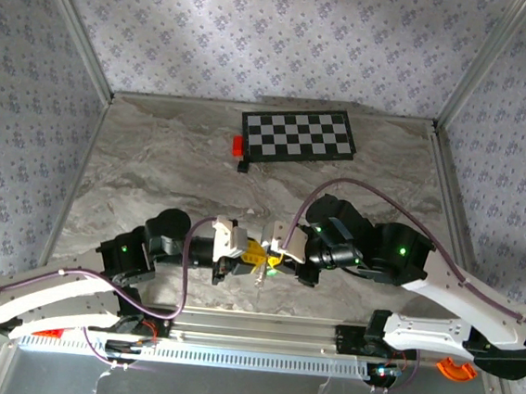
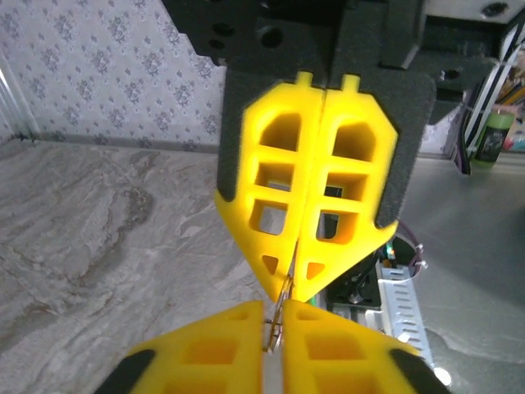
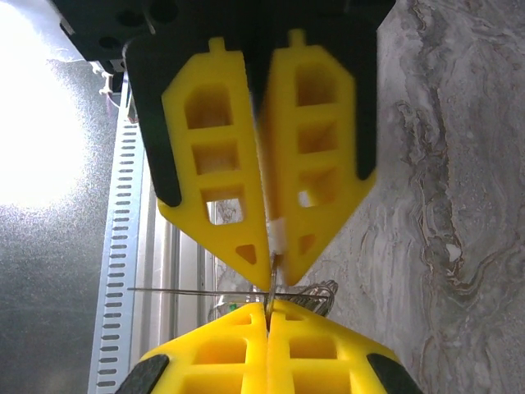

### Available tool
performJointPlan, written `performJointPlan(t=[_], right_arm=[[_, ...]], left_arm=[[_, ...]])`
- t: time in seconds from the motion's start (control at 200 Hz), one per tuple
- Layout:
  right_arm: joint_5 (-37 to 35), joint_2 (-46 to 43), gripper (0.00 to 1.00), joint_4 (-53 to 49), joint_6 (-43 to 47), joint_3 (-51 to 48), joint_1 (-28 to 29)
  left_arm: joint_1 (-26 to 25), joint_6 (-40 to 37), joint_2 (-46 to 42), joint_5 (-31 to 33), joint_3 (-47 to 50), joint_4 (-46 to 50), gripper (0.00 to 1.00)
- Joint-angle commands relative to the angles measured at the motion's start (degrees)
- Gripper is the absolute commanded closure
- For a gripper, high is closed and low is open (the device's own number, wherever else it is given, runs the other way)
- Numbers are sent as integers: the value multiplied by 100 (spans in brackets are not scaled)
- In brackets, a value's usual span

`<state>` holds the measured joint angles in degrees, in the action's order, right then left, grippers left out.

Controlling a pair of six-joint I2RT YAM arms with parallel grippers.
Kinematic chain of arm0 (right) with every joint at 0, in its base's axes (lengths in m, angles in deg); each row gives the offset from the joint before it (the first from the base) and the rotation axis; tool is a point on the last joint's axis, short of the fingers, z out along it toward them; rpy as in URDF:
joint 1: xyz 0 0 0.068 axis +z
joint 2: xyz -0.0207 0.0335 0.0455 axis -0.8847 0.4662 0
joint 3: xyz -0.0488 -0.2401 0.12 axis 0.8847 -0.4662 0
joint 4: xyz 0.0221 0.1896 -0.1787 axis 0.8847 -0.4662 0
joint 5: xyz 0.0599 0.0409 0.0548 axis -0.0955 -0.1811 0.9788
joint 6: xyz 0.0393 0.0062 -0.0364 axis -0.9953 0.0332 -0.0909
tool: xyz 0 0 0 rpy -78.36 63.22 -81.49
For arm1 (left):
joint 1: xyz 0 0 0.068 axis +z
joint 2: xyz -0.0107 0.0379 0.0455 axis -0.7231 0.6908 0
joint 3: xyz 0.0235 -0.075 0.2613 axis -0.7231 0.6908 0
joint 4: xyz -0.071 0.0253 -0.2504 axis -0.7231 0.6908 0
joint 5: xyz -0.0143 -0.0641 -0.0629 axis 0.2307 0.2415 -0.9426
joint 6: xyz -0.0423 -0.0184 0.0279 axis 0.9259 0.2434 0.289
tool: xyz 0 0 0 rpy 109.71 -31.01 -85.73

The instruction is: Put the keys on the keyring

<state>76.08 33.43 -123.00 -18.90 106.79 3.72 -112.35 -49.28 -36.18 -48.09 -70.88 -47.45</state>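
My two grippers meet tip to tip above the near middle of the marble table [image 1: 154,168]. The left gripper [image 1: 256,250] [image 2: 275,316] [image 3: 275,267] is closing on a thin silvery key [image 2: 277,327] [image 3: 271,277], seen edge-on. The key's tip reaches the closed pads of the right gripper [image 1: 279,248] [image 3: 269,310] [image 2: 291,287]. The right gripper is shut on the keyring [image 3: 189,289], which shows as a thin horizontal wire line. A bunch of silvery loops [image 3: 318,294] and the tiny green tag [image 3: 232,305] [image 1: 272,270] hang from it.
A black-and-white checkerboard [image 1: 299,135] lies at the back of the table with a small red block [image 1: 237,144] at its left corner. A slotted metal rail [image 1: 250,326] runs along the near edge, just below the grippers. Patterned walls close the sides and back.
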Motion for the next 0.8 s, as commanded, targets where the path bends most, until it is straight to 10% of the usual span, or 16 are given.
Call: performJointPlan(t=[0.0,0.795], right_arm=[[177,18,100,-42,-3,196,25],[520,-1144,74,1760,-894,-1044,12]], left_arm=[[-23,-32,-6,-33,3,-286,96],[-23,520,-352,-640,391,-1839,100]])
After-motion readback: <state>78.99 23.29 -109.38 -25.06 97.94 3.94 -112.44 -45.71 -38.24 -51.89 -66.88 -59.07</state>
